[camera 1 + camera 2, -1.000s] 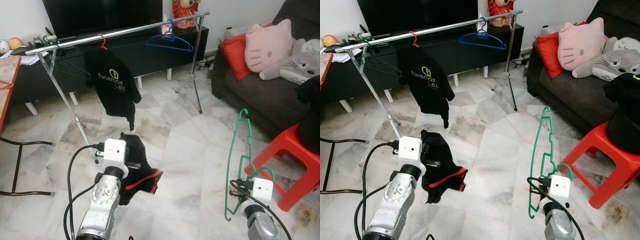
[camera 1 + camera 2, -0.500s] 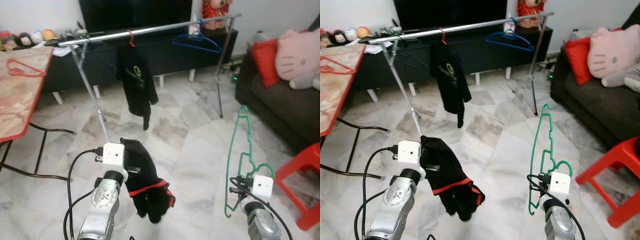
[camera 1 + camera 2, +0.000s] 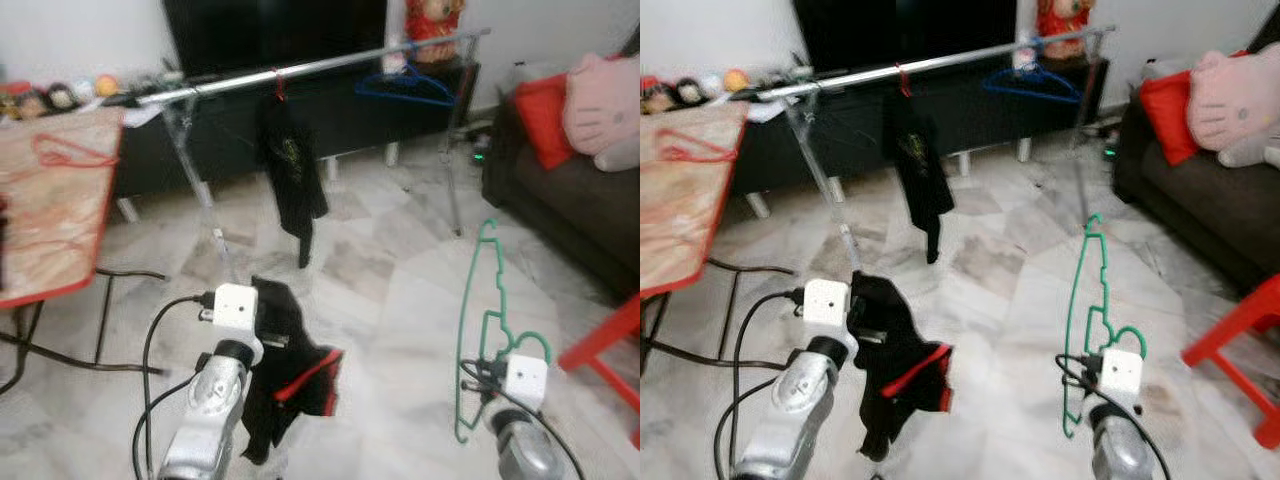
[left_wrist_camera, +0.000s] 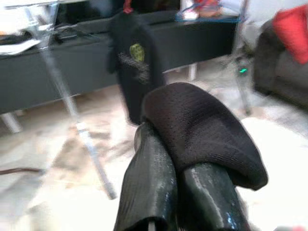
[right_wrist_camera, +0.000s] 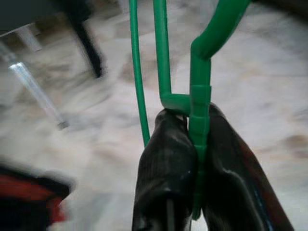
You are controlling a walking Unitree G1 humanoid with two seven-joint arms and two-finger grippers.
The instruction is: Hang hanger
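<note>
Right gripper (image 5: 192,159) is clamped on the green hanger (image 3: 478,330), fingers (image 5: 163,178) pinching its plastic near the hook end, so we carry it upright with its long axis standing vertical, one end pointing at the ceiling. Left gripper (image 4: 180,168) is closed on a black garment with red trim (image 3: 290,375), cloth draped over the fingertips and hanging below the arm.

What we need to judge next: the clothes rail (image 3: 320,67) lies ahead and above, running side to side across the room, well apart from both grippers. The hanger stands at right angles to the rail's line, held in the right hand. A black T-shirt (image 3: 295,170) on a red hanger and a blue hanger (image 3: 405,85) already hang there, with free bar between them. The right arm holds the hanger, so we judge it does the hooking, once we close the gap and raise it.

Versus a second ago: the whole view has swung, so the camera turned. The red-edged table (image 3: 50,200) now shows much more on our left, the sofa (image 3: 560,190) has slid toward the right edge, and the picture is blurred. The garment hangs lower and looser off the left arm. The grip on the hanger is unchanged.
</note>
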